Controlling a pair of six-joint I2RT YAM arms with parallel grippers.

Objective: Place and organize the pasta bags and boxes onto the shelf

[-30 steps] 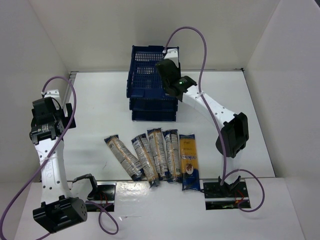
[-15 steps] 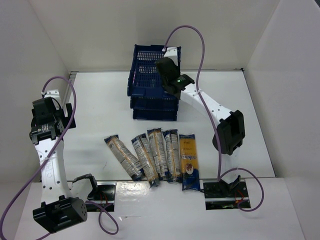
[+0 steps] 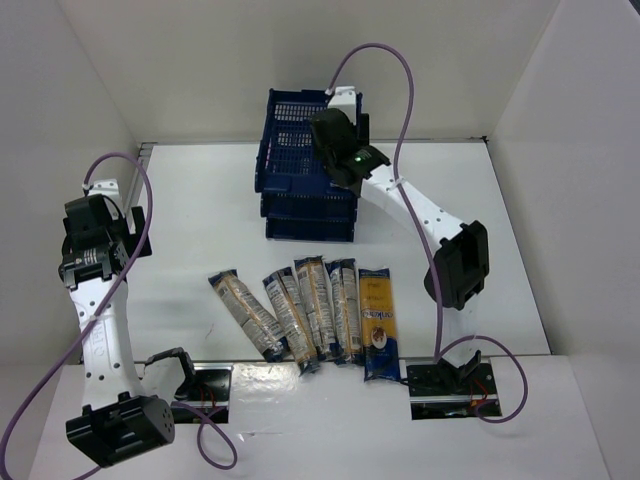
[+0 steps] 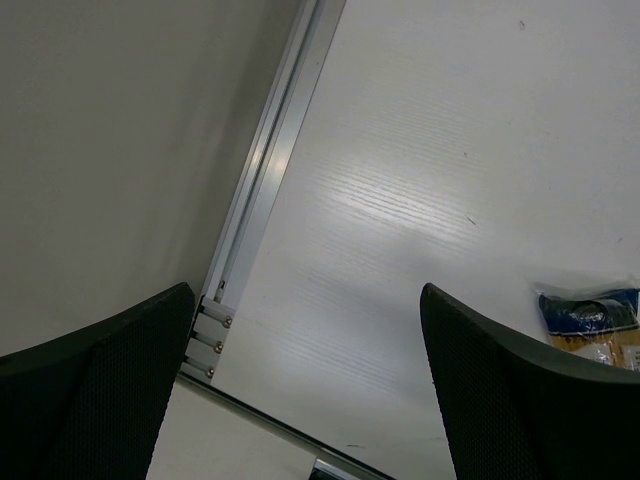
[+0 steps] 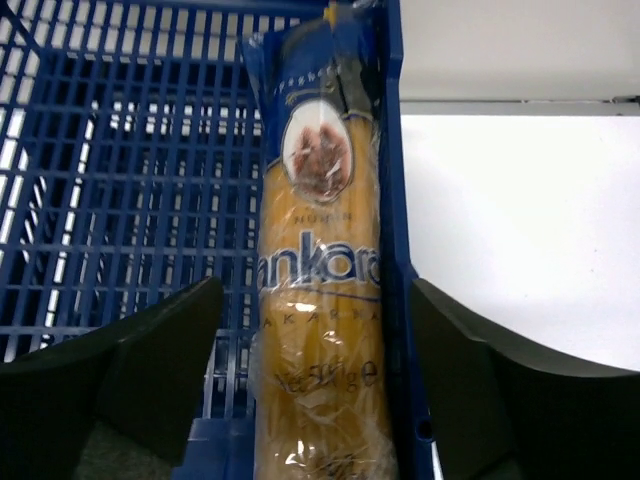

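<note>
In the right wrist view a yellow pasta pack (image 5: 320, 270) with blue ends lies lengthwise in the top tray of the dark blue lattice shelf (image 5: 120, 180), against its right wall. My right gripper (image 5: 315, 400) is open, one finger on each side of the pack and apart from it. From above, that gripper (image 3: 333, 125) hangs over the right side of the shelf (image 3: 295, 170). Several more pasta packs (image 3: 300, 310) lie side by side on the table near the front, the flat yellow one (image 3: 378, 320) at the right end. My left gripper (image 4: 305, 400) is open and holds nothing, over the table's left edge (image 3: 95, 225).
White walls close in the table on the left, back and right. An aluminium rail (image 4: 265, 190) runs along the left edge. One blue pack end (image 4: 590, 312) shows at the right of the left wrist view. The right arm's cable (image 3: 400, 110) arcs above the shelf.
My right gripper has opened and let go of the pasta pack, which now rests in the top tray. The shelf shifted slightly to the right. The left arm has not moved.
</note>
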